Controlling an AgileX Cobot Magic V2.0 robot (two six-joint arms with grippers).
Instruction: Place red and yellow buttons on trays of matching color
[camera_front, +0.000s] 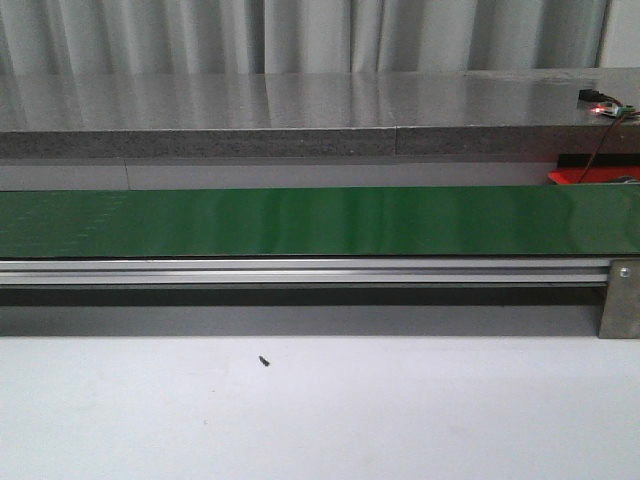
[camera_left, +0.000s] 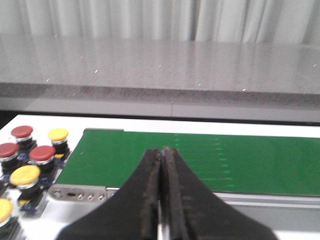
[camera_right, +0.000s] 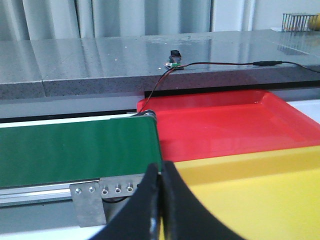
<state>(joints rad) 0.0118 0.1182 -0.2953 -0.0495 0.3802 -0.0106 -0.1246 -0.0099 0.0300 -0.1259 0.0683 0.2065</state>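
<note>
Across the middle of the front view, a green conveyor belt (camera_front: 320, 222) is running from side to side on an aluminium rail (camera_front: 300, 270), and nothing is riding on the stretch that shows. Neither arm is appearing in that view, so both seem to be waiting back at the belt's two ends.

At one end, the left gripper (camera_left: 161, 200) is hanging with its dark fingers pressed together and nothing between them, aiming across the belt. Just beside that end a cluster of buttons is sitting on the white table (camera_left: 40, 122): red buttons (camera_left: 42, 153) and yellow buttons (camera_left: 25, 175) are standing mixed together, upright on their bases, close enough to be touching or nearly so. That placing probably makes this the supply side, with the left arm feeding the belt.

At the other end, the right gripper (camera_right: 161, 200) is likewise sitting closed and empty, poised over the belt's end plate (camera_right: 90, 202). The red tray (camera_right: 225, 125) is lying just past the belt's end roller, and the yellow tray (camera_right: 260, 200) is lying edge to edge with it on the nearer side. Both trays are showing bare floors; no button is resting in either. Their position suggests the right arm is meant to sort arrivals by colour.

Judging from this, no button is sorted yet, and a first pick from the cluster is the step in hand.
</note>
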